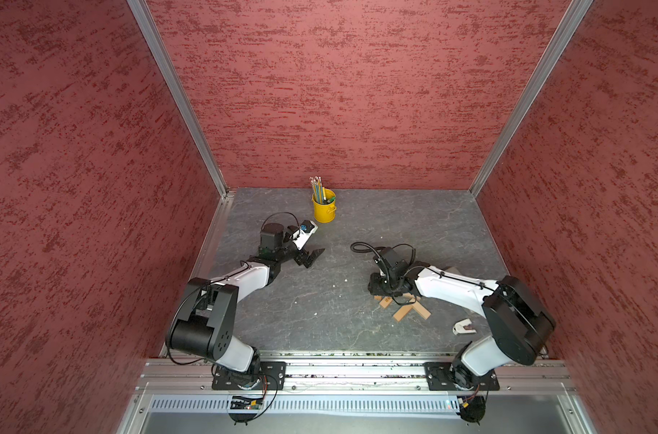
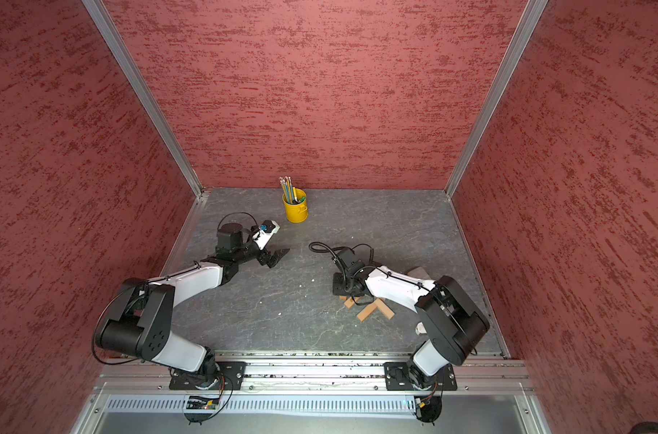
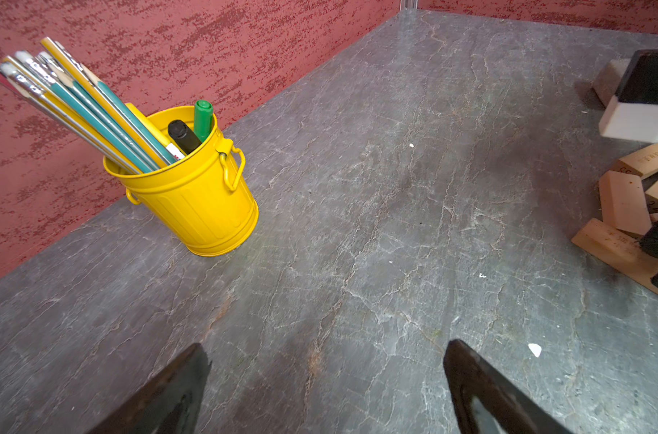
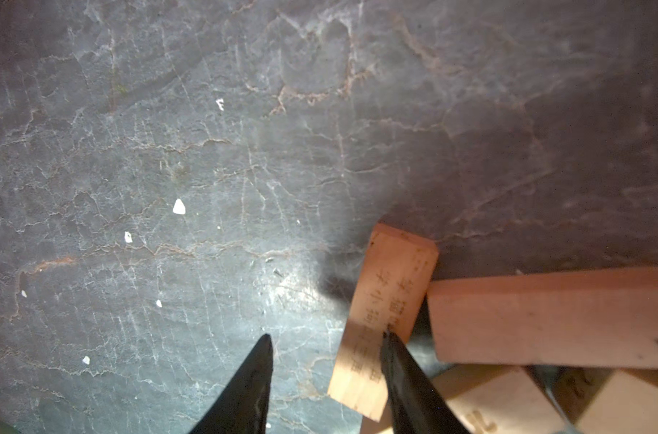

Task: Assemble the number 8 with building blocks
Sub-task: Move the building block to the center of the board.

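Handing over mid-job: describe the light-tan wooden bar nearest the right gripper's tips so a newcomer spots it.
On the grey stone-look tabletop, find the heap of light-tan wooden bars under the right gripper. The bar juts from the heap's edge beneath one black fingertip; unlike the plain bar beside it, its face carries rows of dark print.

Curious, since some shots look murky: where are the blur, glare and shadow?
Right wrist view: dim, a glare patch on the table, nearest building blocks blurred. Left wrist view: bright, the yellow bucket crisp, left end effector soft. Both top views: evenly lit.
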Tool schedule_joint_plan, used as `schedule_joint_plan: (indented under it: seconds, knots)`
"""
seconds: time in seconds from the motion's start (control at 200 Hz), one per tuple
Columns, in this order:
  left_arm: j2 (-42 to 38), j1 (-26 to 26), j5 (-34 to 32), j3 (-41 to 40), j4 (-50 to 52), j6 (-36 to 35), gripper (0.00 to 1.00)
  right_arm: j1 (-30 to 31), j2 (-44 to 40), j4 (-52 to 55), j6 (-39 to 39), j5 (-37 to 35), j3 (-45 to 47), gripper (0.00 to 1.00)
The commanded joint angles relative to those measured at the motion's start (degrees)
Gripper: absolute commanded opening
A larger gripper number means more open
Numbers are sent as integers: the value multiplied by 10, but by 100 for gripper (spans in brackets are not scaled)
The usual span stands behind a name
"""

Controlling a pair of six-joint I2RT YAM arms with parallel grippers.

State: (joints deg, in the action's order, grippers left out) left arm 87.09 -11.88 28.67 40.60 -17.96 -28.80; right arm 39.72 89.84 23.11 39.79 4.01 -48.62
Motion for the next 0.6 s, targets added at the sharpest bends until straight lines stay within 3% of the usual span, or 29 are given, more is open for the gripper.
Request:
schedule_joint_plan:
  seconds: [0.0, 0.13, 0.591]
  knots:
    - [2, 2, -1, 7, 7, 2, 99, 4, 11, 7, 24, -19, 13, 49]
    - [3, 2, -1, 7, 7, 2, 99, 4, -8, 5, 42, -55, 34, 49]
    - [4, 2, -10, 8, 5, 2, 100, 4, -50, 24, 91, -87, 52, 48]
